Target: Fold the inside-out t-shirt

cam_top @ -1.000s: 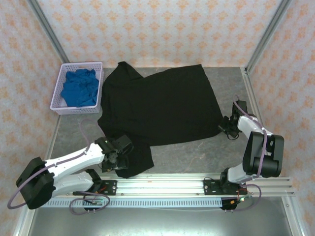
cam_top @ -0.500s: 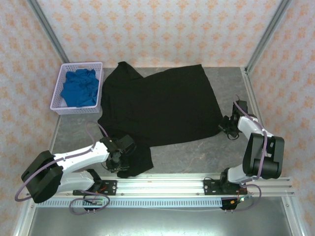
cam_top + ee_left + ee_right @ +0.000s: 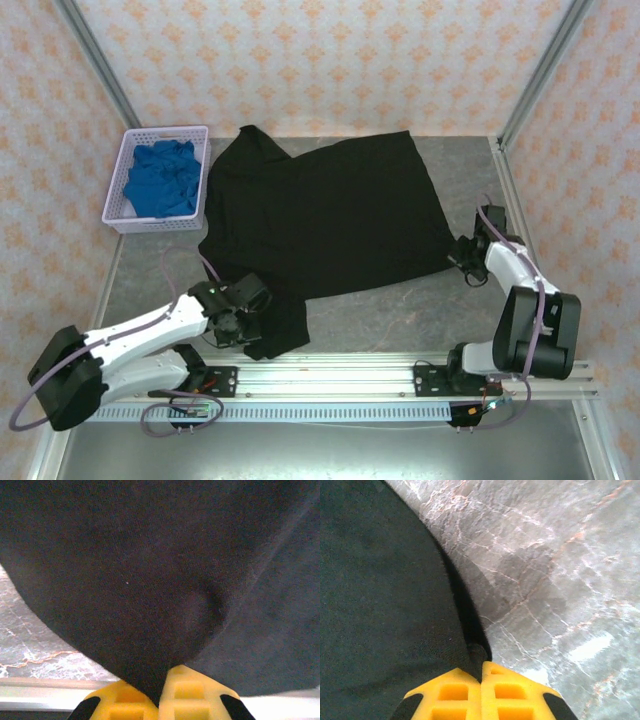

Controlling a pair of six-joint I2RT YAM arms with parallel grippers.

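Observation:
The black inside-out t-shirt [image 3: 320, 215] lies spread across the grey table, with one sleeve trailing toward the near left. My left gripper [image 3: 243, 325] sits at that near-left sleeve; its yellow fingers [image 3: 125, 705] are shut on a fold of the t-shirt [image 3: 150, 580], which drapes over them. My right gripper [image 3: 462, 258] is at the shirt's near right corner. There its yellow fingers [image 3: 520, 695] pinch the t-shirt [image 3: 380, 605] at its edge, right above the marbled tabletop [image 3: 560, 570].
A lavender basket [image 3: 126, 165] holding a bright blue cloth [image 3: 162, 180] stands at the far left beside the shirt. An aluminium rail [image 3: 380, 378] runs along the near edge. Patterned walls close in the back and both sides.
The left gripper has shut on the near-left sleeve. The right gripper stays shut on the shirt's corner.

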